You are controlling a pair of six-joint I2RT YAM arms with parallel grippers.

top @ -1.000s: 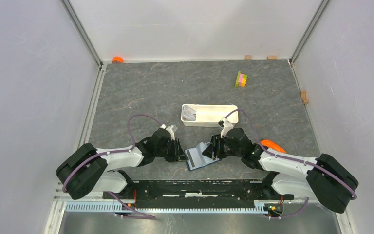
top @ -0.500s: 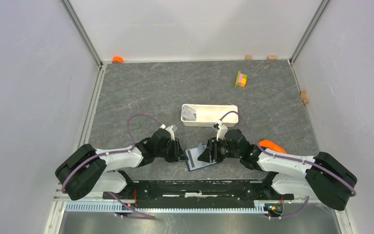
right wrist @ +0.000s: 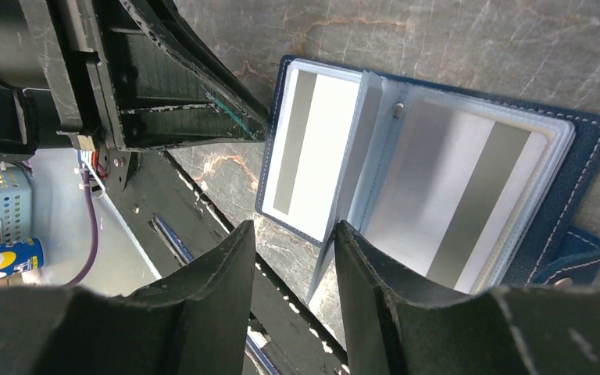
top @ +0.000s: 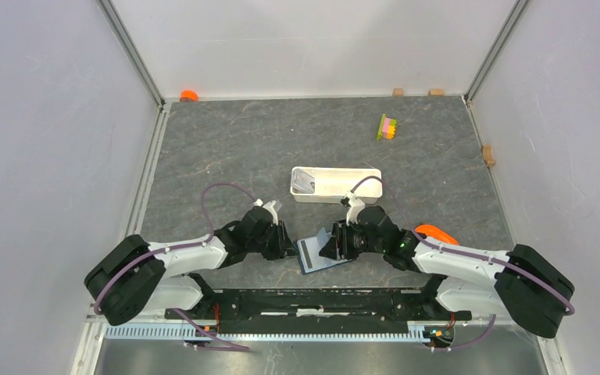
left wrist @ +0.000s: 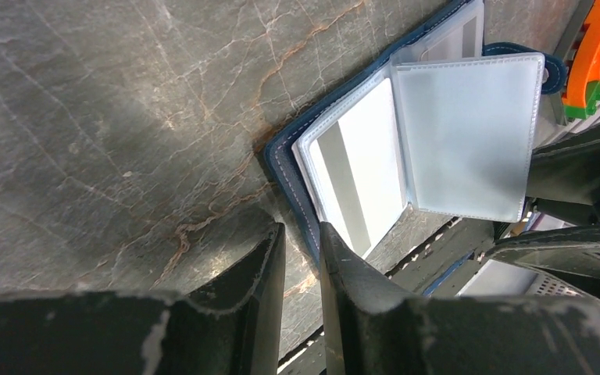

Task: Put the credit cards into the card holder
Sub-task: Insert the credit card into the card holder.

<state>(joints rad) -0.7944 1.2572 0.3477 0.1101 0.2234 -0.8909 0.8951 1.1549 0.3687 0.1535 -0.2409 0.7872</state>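
Now the open card holder (right wrist: 590, 156) lies on the table (top: 226, 148) near its near edge, with two striped credit cards (right wrist: 306, 148) in its sleeves. The right gripper (right wrist: 293, 234) has its jaws spread around an upright clear leaf (right wrist: 351, 172). The left gripper (left wrist: 301, 234) has jaws narrowly apart at the cover's corner; I cannot tell whether they grip it. Close gently on that leaf alone.

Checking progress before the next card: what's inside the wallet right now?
The open wallet shows two striped cards in clear sleeves, one per side. The raised sleeve looks empty. Anything deeper in the stack is covered.
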